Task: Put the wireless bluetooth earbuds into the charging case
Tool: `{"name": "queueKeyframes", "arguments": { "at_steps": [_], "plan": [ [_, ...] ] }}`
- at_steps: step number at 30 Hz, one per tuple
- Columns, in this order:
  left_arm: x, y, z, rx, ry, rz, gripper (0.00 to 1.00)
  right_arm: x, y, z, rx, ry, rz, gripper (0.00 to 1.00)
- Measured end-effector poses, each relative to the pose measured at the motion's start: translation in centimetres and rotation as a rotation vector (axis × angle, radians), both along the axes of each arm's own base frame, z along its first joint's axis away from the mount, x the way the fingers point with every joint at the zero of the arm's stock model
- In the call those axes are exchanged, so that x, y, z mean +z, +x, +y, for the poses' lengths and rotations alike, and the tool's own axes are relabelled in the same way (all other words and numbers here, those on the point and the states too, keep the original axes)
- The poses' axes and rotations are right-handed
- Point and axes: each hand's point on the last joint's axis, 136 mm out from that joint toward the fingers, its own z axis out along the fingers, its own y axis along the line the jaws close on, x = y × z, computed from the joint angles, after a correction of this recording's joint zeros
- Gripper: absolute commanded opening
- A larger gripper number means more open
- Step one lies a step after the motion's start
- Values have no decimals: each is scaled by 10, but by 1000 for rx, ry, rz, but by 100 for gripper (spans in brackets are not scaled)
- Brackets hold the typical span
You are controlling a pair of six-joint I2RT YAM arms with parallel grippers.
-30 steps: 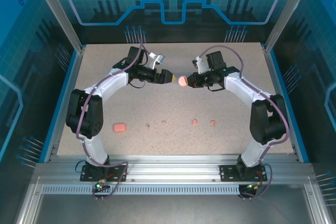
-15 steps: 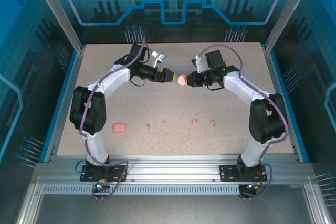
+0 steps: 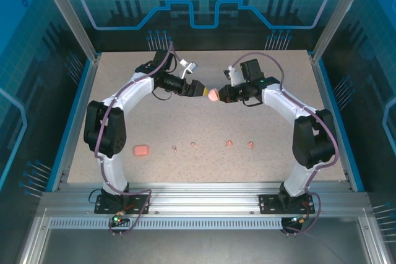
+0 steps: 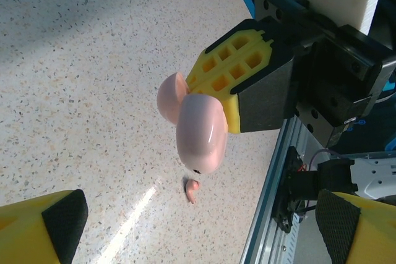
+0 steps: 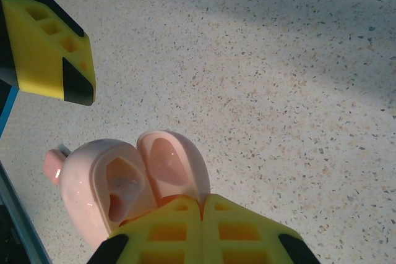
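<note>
The speckled beige table (image 3: 143, 138) carries everything. Both arms reach to its far middle, and their grippers meet there almost tip to tip.

The left gripper (image 3: 198, 88) points right toward the other. In the left wrist view its yellow, black-tipped fingers (image 4: 46, 225) sit at the two bottom corners, spread wide apart with nothing between them.

The right gripper (image 3: 224, 94) points left. In its own wrist view its yellow fingers (image 5: 170, 230) are pressed close together, pinching the round pink case (image 5: 117, 190) at its hinge end. The case is held above the table with its lid swung open, so both hollow halves face the wrist camera. From above, the case (image 3: 213, 95) lies in the small gap between the two grippers, just beside the left one's tips. The left wrist view shows its glossy shell (image 4: 199, 131) from outside, clamped by the right gripper (image 4: 232, 112).

A rounded-rectangular pink case (image 3: 141, 150) lies flat near the left arm, toward the near edge.

The four earbuds lie loose in a row on the near part of the table, well apart from both grippers. From left to right they are a pale earbud (image 3: 175, 148), a second pale earbud (image 3: 195, 144), a pink earbud (image 3: 229, 143) and a second pink earbud (image 3: 250, 145). One small pink piece (image 4: 192, 188) shows on the table below the held case; which earbud it is cannot be told.
</note>
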Motion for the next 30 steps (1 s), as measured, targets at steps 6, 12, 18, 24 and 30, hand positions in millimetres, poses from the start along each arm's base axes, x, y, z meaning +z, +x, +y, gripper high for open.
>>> {"name": "queueKeyframes", "arguments": {
  "at_steps": [6,12,18,24,30],
  "plan": [
    [2,-1,0,-6,0,-2,99,0,-1,1,7,-7,0,0],
    [1,-3,0,-9,4,4,99,4,1,1,10,-13,-17,0],
    [10,-4,-1,-29,-5,-12,99,1,0,-4,20,-53,-27,0],
    [24,-6,-5,-77,-36,-18,98,1,3,-9,29,-102,-58,0],
    [18,-9,-7,-115,-50,17,97,0,3,-11,49,-130,-77,0]
  ]
}}
